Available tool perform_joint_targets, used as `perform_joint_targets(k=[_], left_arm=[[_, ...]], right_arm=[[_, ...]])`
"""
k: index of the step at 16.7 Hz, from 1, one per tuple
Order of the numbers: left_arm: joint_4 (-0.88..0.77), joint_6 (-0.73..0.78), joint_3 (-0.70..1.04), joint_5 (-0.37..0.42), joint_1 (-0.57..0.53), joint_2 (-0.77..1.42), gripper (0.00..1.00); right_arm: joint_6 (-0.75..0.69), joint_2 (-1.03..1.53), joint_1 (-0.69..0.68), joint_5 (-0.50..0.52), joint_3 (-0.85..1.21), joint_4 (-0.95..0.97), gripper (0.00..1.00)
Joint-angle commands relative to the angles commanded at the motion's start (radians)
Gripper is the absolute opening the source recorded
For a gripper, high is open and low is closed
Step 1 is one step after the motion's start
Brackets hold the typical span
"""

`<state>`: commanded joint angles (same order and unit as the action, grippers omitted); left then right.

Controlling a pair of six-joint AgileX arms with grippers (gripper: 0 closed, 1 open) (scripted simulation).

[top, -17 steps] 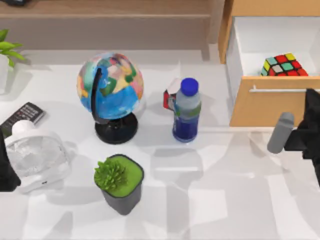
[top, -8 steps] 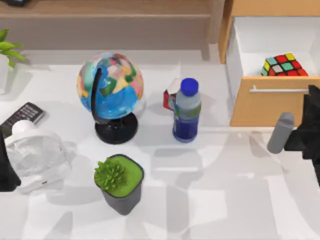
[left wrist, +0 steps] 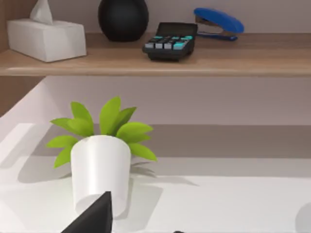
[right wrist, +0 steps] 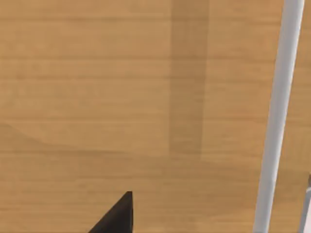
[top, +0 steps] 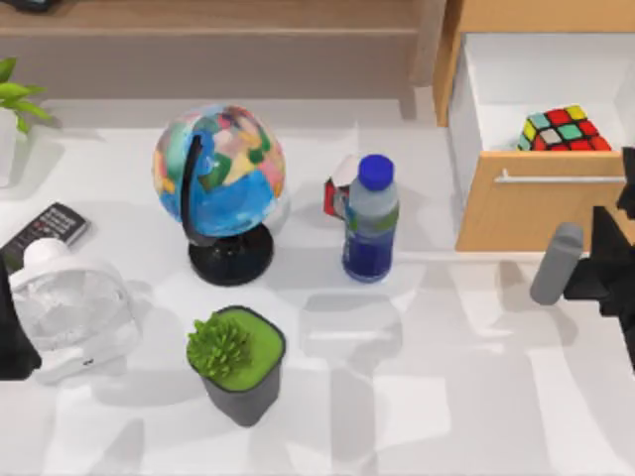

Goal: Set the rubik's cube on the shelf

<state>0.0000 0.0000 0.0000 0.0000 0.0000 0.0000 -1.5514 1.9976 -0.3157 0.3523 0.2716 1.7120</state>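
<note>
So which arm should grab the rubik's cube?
The right arm. Its tool is beside the open drawer holding the rubik's cube; the left arm sits parked at the table's far left.

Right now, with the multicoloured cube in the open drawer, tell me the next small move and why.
Probably lift the right gripper up and over the light-wood drawer front. The multicoloured rubik's cube sits behind it inside the open white-lined drawer, while the gripper hangs low before the silver bar handle, so the front blocks a direct reach.
</note>
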Motion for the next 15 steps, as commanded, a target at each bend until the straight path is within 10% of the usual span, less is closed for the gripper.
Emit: perform_joint_targets(k=[15], left_arm=[[0.0,0.0,0.0,0.0,0.0,0.0,1.0]], right_arm=[[0.001,0.048,-0.028,0.03,-0.073,0.044,1.0]])
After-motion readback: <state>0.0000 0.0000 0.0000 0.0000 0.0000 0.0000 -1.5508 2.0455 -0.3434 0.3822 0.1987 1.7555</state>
